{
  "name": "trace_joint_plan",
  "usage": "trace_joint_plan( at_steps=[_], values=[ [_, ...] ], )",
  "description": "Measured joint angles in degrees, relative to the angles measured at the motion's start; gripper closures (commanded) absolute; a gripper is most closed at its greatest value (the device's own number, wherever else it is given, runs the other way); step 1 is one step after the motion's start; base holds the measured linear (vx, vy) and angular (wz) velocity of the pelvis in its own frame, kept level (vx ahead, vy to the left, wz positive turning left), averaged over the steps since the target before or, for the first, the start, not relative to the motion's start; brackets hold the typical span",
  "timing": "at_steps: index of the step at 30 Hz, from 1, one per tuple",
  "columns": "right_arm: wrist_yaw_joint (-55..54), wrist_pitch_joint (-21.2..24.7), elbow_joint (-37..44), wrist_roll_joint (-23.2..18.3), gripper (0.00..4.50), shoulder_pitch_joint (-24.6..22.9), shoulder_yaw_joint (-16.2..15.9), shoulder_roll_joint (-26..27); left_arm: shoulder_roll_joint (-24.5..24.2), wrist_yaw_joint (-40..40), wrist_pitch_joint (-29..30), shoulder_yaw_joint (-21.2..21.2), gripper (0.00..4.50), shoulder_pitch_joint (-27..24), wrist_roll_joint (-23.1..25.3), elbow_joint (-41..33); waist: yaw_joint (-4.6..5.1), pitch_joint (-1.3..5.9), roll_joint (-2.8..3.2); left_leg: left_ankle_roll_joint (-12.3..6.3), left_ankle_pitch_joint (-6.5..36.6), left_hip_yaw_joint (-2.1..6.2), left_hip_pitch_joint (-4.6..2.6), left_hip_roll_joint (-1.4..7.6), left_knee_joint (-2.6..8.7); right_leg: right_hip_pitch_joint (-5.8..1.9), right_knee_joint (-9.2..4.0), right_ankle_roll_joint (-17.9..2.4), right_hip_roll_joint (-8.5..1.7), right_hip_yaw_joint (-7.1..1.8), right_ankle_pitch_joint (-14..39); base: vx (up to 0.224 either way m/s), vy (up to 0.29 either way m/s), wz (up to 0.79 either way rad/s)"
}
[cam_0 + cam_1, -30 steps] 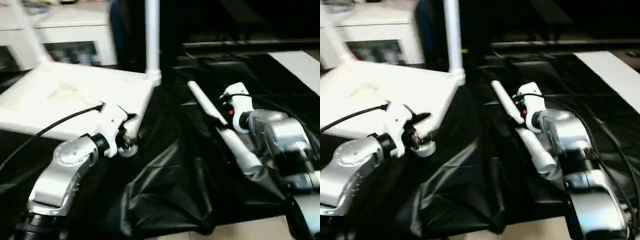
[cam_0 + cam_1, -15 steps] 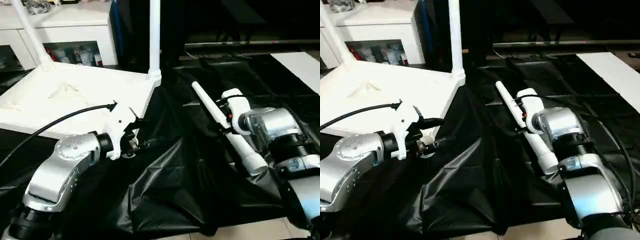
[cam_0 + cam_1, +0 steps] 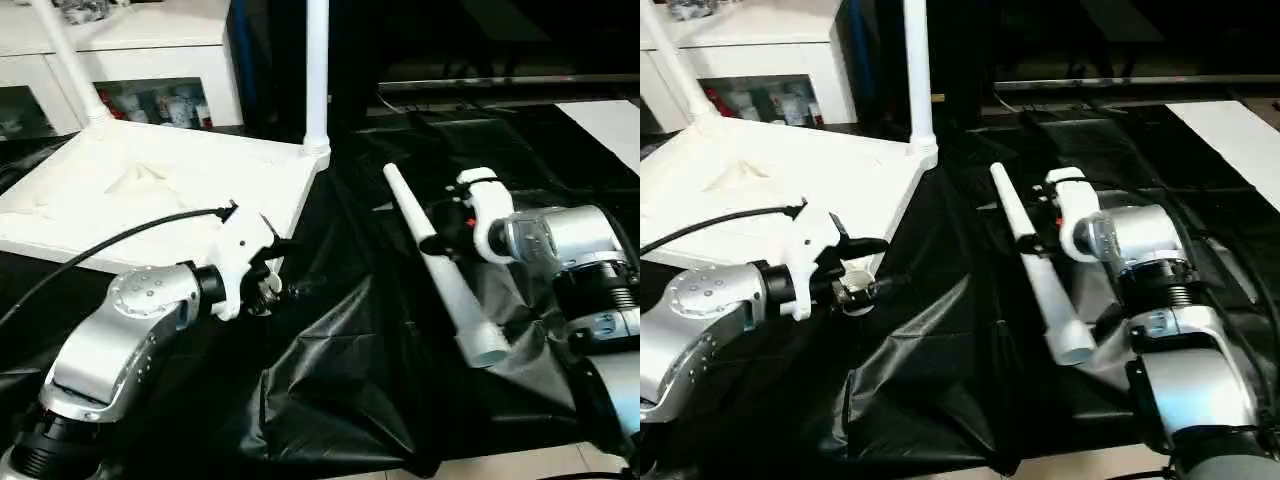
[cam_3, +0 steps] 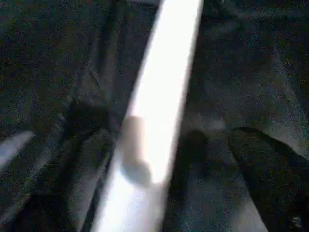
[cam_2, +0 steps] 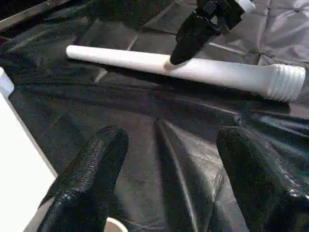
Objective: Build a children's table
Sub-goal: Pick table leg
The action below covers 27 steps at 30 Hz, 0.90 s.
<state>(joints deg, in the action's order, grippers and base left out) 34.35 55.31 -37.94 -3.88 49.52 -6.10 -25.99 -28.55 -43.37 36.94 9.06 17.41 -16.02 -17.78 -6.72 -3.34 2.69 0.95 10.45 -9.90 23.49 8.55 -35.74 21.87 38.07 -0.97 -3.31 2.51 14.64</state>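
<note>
The children's table's white tabletop (image 3: 150, 190) lies underside up at the left of the black-draped table. Two white legs (image 3: 317, 80) (image 3: 68, 65) stand upright in its far corners. A third leg (image 3: 445, 280) lies loose on the cloth to the right, wide threaded end nearest me. My right gripper (image 3: 437, 238) is open and straddles this leg (image 4: 164, 96) near its middle; one finger (image 5: 193, 34) touches it. My left gripper (image 5: 173, 137) hangs open and empty over the cloth, just off the tabletop's near right corner socket (image 3: 265, 290).
A white cabinet (image 3: 130, 40) stands behind the tabletop. A white board (image 3: 610, 120) lies at the far right. The black cloth (image 3: 340, 380) bunches in folds between my arms. A black cable (image 3: 100, 250) runs across the tabletop to my left wrist.
The loose leg's wide end has swung a little to the left and nearer. My right wrist is still on the leg's right side. My left gripper has edged off the tabletop's corner.
</note>
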Motion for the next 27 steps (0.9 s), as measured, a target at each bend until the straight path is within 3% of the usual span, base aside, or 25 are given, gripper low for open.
trace_joint_plan(
  at_steps=[10,17,18,23,27],
  values=[
    [3.7,3.6,-0.6,-3.2,1.20,-3.1,0.2,2.5,0.1,0.0,0.3,0.6,0.97,-0.1,-0.1,-1.0,0.23,0.01,-0.01,-0.01,0.0,-0.02,-0.03,0.03,0.00,0.00,0.00,0.0,0.01,0.01,0.0,0.000,0.000,0.00],
    [3.3,4.3,0.5,-3.2,1.77,-3.9,0.7,2.6,0.1,0.1,0.5,0.9,0.97,0.1,-0.1,-1.0,0.20,0.02,0.00,0.00,0.0,-0.02,-0.07,0.03,0.00,-0.04,0.01,0.0,0.01,0.00,0.0,0.000,0.000,0.00],
    [3.1,4.4,0.5,-3.2,1.94,-3.9,0.9,2.6,0.1,0.0,0.8,0.9,0.70,0.1,-0.2,-1.0,0.21,0.02,0.00,0.00,0.0,-0.02,-0.07,0.04,0.00,-0.04,0.01,0.0,0.01,0.00,0.0,0.000,0.000,0.00],
    [0.9,4.6,0.5,-3.8,2.35,-3.9,3.6,2.7,0.7,2.5,2.6,1.1,0.28,0.7,0.8,-0.6,0.20,0.01,0.03,0.00,0.0,-0.02,-0.04,0.04,0.00,-0.02,0.00,0.1,0.01,0.00,0.0,0.000,0.000,0.00],
    [-0.2,4.9,0.5,-5.1,2.65,-4.3,6.4,2.6,4.5,8.5,1.6,-0.4,0.04,1.5,3.3,2.0,0.06,0.01,0.02,0.00,0.0,-0.02,-0.02,0.04,0.00,-0.04,-0.03,0.1,0.00,0.01,-0.1,0.000,0.000,0.00]
  ],
)
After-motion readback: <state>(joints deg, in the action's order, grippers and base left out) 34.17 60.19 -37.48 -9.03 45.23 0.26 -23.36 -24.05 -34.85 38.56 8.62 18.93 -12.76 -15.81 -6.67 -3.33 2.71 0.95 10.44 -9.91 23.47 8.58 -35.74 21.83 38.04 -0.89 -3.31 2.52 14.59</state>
